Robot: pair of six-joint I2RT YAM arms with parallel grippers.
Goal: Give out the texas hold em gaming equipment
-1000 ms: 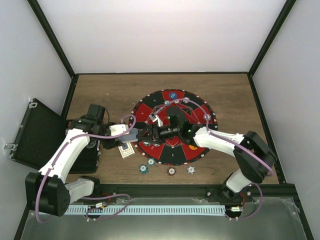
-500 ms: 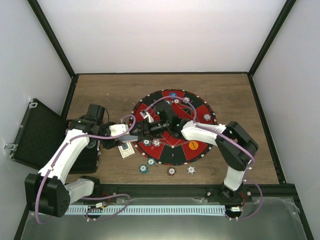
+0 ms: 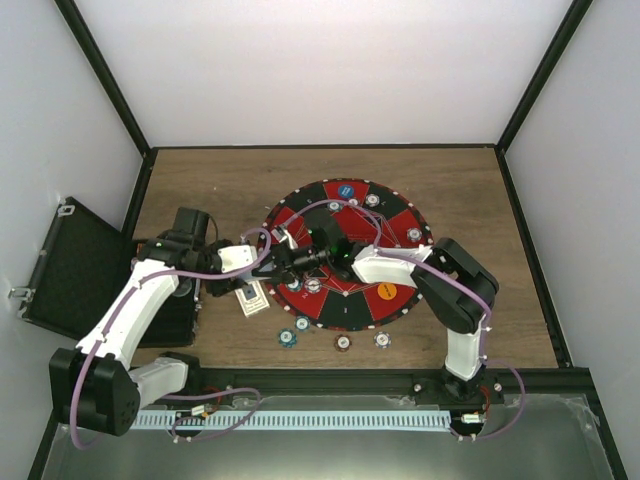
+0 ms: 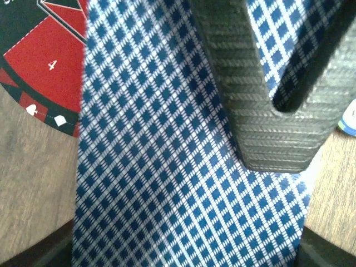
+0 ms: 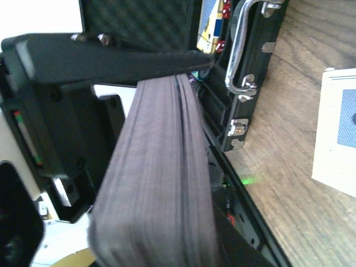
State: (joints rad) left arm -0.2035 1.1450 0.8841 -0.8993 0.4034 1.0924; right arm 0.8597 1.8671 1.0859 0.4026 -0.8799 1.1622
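My left gripper [image 3: 254, 272] hovers at the round board's left edge, opening around playing cards [image 4: 167, 167] whose blue-checked back fills the left wrist view. From across the board my right gripper [image 3: 279, 262] meets it. One ribbed grey finger [image 4: 261, 122] lies on the top card's back. In the right wrist view the striped edge of the cards shows between its fingers [image 5: 161, 167]. More cards [image 3: 253, 298] lie on the wood below. Poker chips [image 3: 343, 342] sit in front of the board. A blue button [image 3: 346, 190] and an orange button [image 3: 385, 291] rest on the board.
The red and black round board [image 3: 345, 312] fills the table's middle and carries a few chips [image 3: 414, 235]. The black hinged case [image 3: 70, 265] stands open at the left, its latches and handle [image 5: 245, 67] close behind the grippers. Black frame rails border the table.
The right arm has swung left across the board to the left gripper, and its fingers have closed from wide apart onto the top card. The left arm has stayed put.
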